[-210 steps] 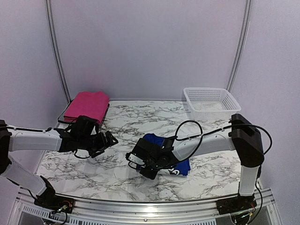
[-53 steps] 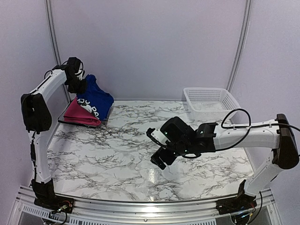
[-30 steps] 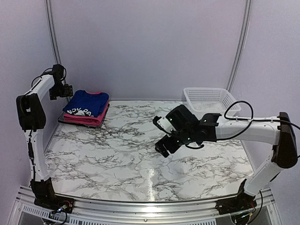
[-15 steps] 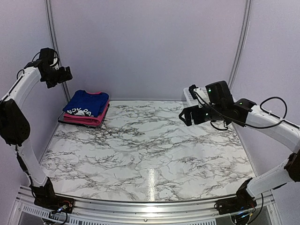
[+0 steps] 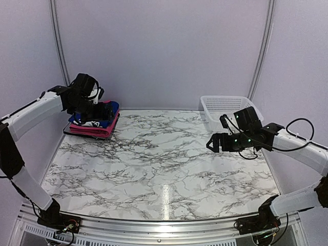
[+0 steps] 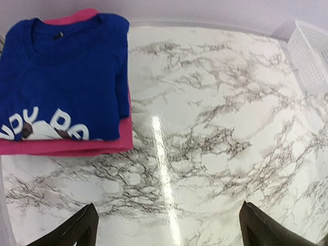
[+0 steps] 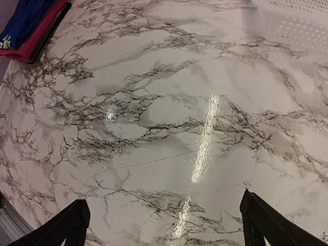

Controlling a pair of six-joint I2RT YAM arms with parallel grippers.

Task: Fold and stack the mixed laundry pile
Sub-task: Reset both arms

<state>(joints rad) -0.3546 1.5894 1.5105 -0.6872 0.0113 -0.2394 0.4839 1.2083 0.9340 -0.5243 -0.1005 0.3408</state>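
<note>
The laundry lies folded in one stack at the back left: the royal blue garment [image 6: 66,77] with white lettering sits on top of the magenta-pink one [image 6: 66,146]. In the top view the blue one [image 5: 105,115] is partly hidden by my left arm, with the pink one [image 5: 92,129] showing below it. My left gripper [image 5: 95,107] hovers just above the stack, open and empty [image 6: 169,230]. My right gripper [image 5: 211,143] hangs above the table's right side, open and empty [image 7: 164,225], far from the stack [image 7: 28,25].
A flat dark tray [image 5: 66,132] holds the stack. A white mesh basket [image 5: 228,110] stands at the back right, just behind my right arm; it also appears in the left wrist view [image 6: 310,56]. The marble table [image 5: 154,169] spreads between the arms.
My left arm has risen from low over the table to just over the stack. My right gripper has risen higher in front of the basket.
</note>
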